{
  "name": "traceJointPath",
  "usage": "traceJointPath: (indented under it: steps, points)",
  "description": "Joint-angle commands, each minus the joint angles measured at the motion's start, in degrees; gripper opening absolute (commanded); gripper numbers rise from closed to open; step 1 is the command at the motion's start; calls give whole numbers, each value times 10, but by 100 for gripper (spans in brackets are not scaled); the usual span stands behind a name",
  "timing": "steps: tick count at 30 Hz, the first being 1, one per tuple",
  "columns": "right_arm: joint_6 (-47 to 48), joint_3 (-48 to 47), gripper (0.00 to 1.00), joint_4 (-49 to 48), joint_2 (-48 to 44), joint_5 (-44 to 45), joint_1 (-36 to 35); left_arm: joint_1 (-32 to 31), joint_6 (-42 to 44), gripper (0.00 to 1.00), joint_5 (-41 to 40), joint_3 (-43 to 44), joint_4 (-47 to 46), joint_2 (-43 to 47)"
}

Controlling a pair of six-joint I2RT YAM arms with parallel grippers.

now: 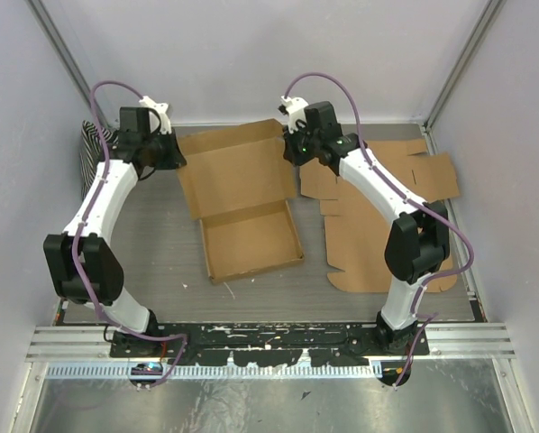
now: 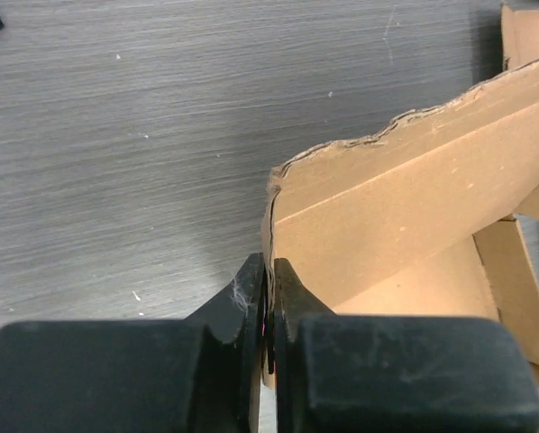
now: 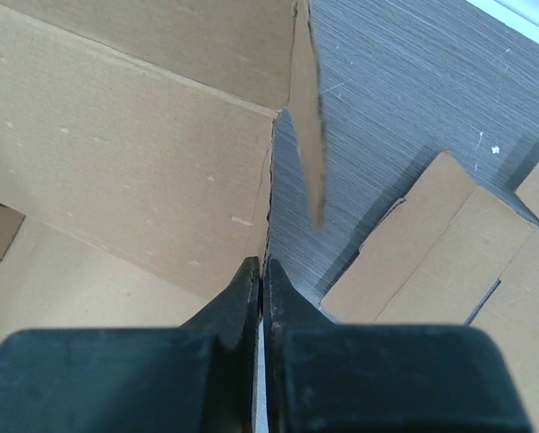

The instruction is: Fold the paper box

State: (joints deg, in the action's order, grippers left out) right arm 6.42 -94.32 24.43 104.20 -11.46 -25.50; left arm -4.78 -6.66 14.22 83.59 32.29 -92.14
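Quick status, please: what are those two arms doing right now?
Left gripper shut on paper box, lid's left edge. Right gripper shut on right edge. Lid open. Flat cardboard sheet lies alongside.

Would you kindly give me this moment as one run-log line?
left pincer: shut on box lid | right pincer: shut on box lid | spare blank: flat

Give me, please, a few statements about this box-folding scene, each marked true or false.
1. The left gripper and the right gripper each pinch a cardboard edge of the paper box. True.
2. The paper box is fully closed. False: its lid is open and the inside of the tray shows.
3. Flat cardboard sheets lie to the right of the box. True.
4. The left gripper hangs open over bare table. False: it is shut on a flap of the box.
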Motion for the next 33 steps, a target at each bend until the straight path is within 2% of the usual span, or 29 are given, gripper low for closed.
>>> traceJointPath:
  steps: [1,4,8,20,23,27,30,33]
  points:
    - [-28,-54,11,23,-6,-20,2,0,-9,10,38,43,47,-8]
    - [-34,-65,20,40,-4,-23,1,-1,-8,7,52,39,30,4]
    - [-30,-85,25,59,8,-16,2,-4,0,1,72,2,-39,40]
    - [-14,-141,27,89,55,20,5,-12,28,0,114,-93,-175,121]
    - [-20,-141,23,90,55,35,5,-12,24,0,109,-103,-191,127]
    - [-42,-124,12,77,46,43,5,-12,11,0,98,-105,-206,125]
    - [-83,-81,6,31,25,41,5,-12,-17,0,85,-104,-221,120]
    - [-124,-40,3,-21,13,53,-1,-23,-43,0,53,-99,-243,113]
